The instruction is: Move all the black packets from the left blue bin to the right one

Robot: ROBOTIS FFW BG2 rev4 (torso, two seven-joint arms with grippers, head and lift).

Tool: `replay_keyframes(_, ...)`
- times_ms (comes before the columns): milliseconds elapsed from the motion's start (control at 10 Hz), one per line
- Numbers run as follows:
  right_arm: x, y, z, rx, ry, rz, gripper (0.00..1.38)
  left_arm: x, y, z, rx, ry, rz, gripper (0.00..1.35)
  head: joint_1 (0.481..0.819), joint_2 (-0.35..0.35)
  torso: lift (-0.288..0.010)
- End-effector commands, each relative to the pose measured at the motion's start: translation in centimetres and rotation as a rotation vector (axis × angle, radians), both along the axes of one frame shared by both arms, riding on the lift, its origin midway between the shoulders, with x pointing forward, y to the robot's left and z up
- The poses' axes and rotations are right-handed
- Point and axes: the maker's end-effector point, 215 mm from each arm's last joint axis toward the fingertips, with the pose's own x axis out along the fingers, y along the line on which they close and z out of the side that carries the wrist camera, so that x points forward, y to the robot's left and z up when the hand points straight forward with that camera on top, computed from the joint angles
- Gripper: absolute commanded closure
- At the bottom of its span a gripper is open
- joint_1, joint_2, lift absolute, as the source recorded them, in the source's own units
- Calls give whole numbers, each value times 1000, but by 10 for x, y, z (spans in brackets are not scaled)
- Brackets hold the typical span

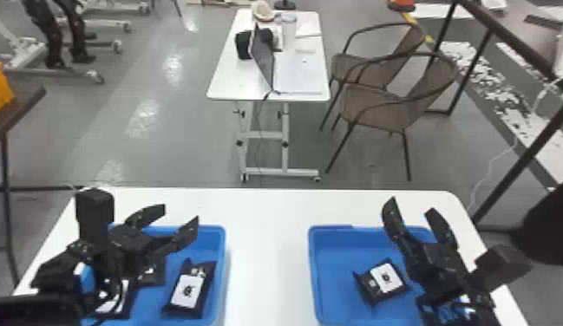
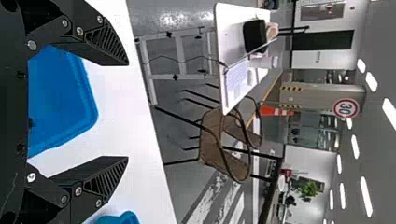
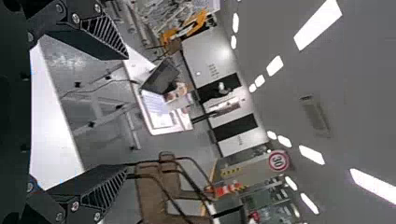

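Black packets with white labels, blue bins. Left bin, a shallow blue plastic tray (image 1: 222, 255): one packet (image 1: 188, 289) lies near its right wall, label up. Another dark packet (image 1: 154, 276) sits left of it, partly behind the left arm; a third (image 1: 127, 295) is nearer the camera, also partly covered by that arm.

Right bin, same blue plastic (image 1: 336, 264): one packet (image 1: 383, 279), label up, lying askew just beside the right arm.

Left gripper, black, two flat fingers (image 1: 180, 215): open, fingers wide apart, above left bin. Right gripper, same type (image 1: 411, 207): open too, fingers apart, over the far side of right bin.

Both bins sit on a white rounded-corner table (image 1: 267, 260). Beyond it: smaller white wheeled table (image 1: 224, 78) with open laptop (image 1: 263, 58), two brown woven chairs (image 1: 375, 106) to its right.
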Motion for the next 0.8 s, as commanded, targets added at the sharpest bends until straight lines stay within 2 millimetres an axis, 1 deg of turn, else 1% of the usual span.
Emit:
replay_keyframes(0, 1, -1, 45, 9, -85, -4, 190, -23, 12, -31, 0, 98, 42, 334, 695, -17, 0)
replay_keyframes(100, -1, -2, 55, 34, -105, -5, 191, -34, 26, -40, 46, 133, 89, 334, 695, -14, 0)
replay_keyframes(200, -2, -1, 60, 48, -113, -4, 191, -47, 52, -51, 98, 181, 132, 334, 695, -3, 0)
replay_keyframes(300, -2, 1, 62, 73, -115, -2, 191, -58, 76, -60, 139, 209, 170, 334, 695, 19, 0)
replay_keyframes(400, 0, 5, 64, 80, -120, 9, 190, -67, 105, -66, 186, 231, 214, 334, 695, 51, 0)
replay_keyframes(500, 0, 8, 62, 88, -110, 19, 191, -76, 124, -76, 190, 263, 252, 334, 695, 91, 0)
replay_keyframes(600, 0, 10, 59, 96, -102, 26, 191, -82, 135, -83, 201, 288, 283, 334, 695, 109, 0)
replay_keyframes(700, 0, 12, 56, 99, -95, 31, 191, -86, 141, -89, 201, 309, 314, 334, 695, 138, 0)
